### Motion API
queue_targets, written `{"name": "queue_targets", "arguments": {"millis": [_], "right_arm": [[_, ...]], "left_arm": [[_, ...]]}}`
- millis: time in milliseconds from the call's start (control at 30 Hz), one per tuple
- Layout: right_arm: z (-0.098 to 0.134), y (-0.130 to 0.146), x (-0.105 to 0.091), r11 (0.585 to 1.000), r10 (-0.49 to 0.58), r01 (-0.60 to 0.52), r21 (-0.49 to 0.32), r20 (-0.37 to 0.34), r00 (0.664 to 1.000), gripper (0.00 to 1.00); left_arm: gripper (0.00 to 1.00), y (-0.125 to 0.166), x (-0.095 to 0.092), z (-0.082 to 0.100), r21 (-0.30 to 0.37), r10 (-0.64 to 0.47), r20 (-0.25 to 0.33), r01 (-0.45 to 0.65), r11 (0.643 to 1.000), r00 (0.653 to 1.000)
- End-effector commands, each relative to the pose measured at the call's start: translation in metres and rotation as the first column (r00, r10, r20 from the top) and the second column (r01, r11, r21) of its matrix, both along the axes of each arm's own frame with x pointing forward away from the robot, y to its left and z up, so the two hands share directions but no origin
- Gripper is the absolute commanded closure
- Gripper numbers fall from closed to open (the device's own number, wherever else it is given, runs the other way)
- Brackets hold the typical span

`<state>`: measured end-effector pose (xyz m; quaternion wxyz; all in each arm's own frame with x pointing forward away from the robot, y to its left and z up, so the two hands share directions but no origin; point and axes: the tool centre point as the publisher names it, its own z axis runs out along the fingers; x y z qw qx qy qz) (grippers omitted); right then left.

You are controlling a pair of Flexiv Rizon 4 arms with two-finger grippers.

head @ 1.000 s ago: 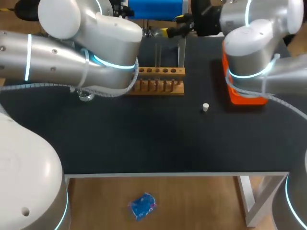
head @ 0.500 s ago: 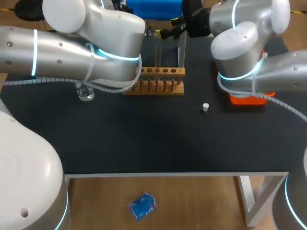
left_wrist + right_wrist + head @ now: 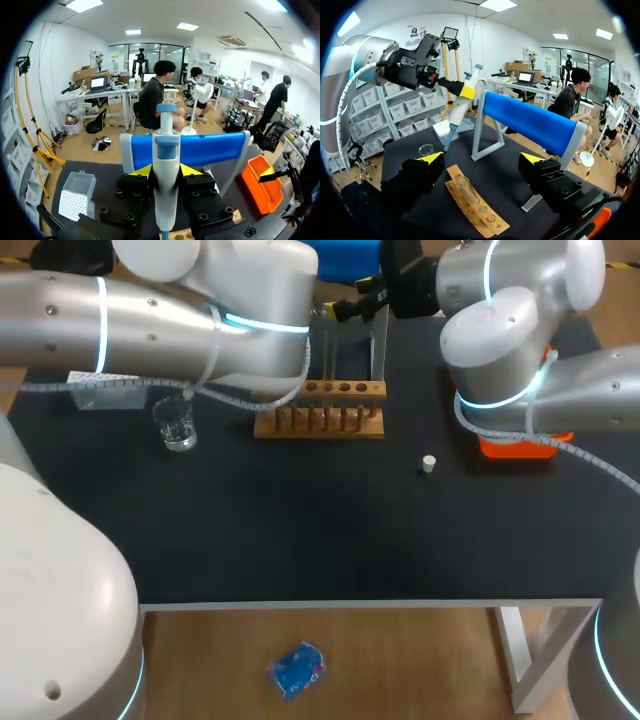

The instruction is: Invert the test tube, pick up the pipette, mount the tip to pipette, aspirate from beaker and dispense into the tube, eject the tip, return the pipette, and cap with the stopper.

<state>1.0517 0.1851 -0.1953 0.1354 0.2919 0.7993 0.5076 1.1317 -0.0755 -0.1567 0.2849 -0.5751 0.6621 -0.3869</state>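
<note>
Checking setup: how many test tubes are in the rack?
1: the test tube stands upright in the wooden rack; its other visible holes look empty.

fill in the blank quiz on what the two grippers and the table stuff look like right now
1. The left gripper is ____ on the pipette.
2. The right gripper is ____, with nothing in it.
3. The white stopper lies on the table between the wooden rack and the ____ bin.
Missing words: shut; open; orange.
</note>
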Motion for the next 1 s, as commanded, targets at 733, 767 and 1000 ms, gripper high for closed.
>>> {"name": "queue_targets", "arguments": {"millis": [733,767,1000], "right_arm": [[0.0,-0.001,0.0,1.0,0.002,-0.002,0.0,-0.001,1.0,0.0],[0.0,-0.001,0.0,1.0,0.002,-0.002,0.0,-0.001,1.0,0.0],[0.0,-0.001,0.0,1.0,0.002,-0.002,0.0,-0.001,1.0,0.0]], "left_arm": [[1.0,0.005,0.039,-0.014,0.025,0.042,-0.069,-0.04,0.999,0.997],[1.0,0.005,0.039,-0.014,0.025,0.043,-0.07,-0.041,0.999,0.997],[1.0,0.006,0.045,-0.015,0.036,0.048,-0.072,-0.046,0.998,0.996]]}}
